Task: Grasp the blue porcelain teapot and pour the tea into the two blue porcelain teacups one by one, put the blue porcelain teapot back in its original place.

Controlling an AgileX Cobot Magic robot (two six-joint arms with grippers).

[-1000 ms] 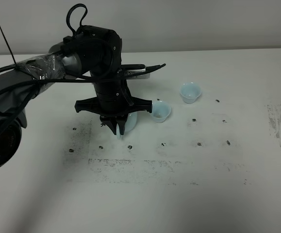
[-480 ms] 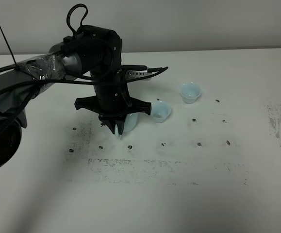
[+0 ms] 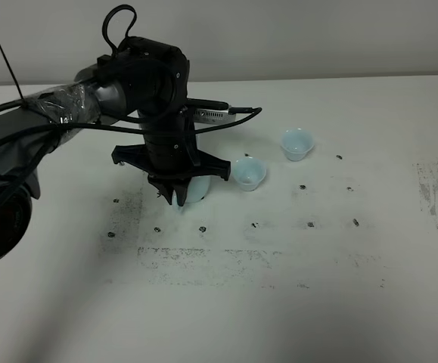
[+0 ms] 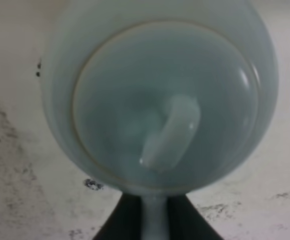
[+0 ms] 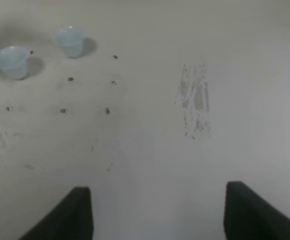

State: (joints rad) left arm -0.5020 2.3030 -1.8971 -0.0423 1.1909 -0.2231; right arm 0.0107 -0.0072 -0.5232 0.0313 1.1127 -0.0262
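Centre-left, the teapot is clasped and mostly hidden by the left gripper; cups are set rightward; the right gripper is spread.

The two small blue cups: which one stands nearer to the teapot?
The front cup, just right of the teapot in the high view; the other cup stands farther right and back.

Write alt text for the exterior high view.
The left gripper is clamped onto the blue porcelain teapot, hiding most of it, on a scuffed white table. Two blue porcelain teacups stand to its right, one close, one farther back.
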